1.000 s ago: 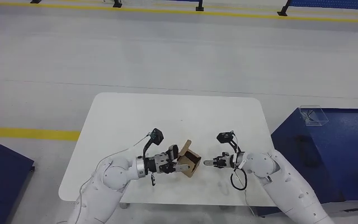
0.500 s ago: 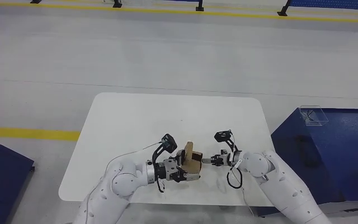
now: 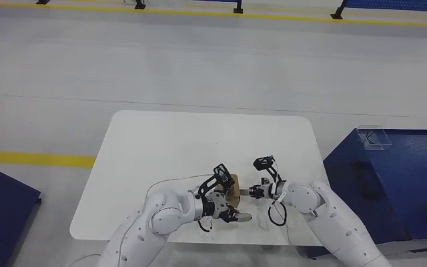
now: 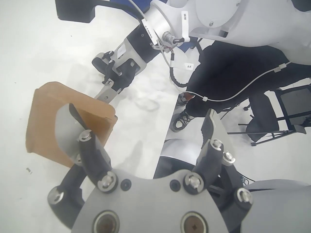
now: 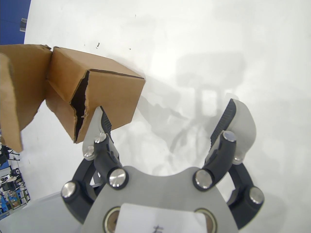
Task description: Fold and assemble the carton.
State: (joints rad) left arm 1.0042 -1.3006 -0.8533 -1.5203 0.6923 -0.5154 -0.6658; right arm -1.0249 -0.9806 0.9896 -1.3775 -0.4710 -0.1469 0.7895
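Note:
A small brown carton stands near the front edge of the white table. In the right wrist view the carton shows a dark gap between two end flaps, and one flap sticks out to the side. My right gripper is open, with one fingertip touching the carton's end face. My left gripper is open on the carton's front side. One of its fingers lies against the carton and the other hangs over the table.
A blue cabinet stands to the right of the table, with a clear plastic box on top. Another blue block is at the far left. The back half of the table is bare.
My left arm swung right along the table front. The carton now looks more closed. My right gripper edged left until it touched the carton.

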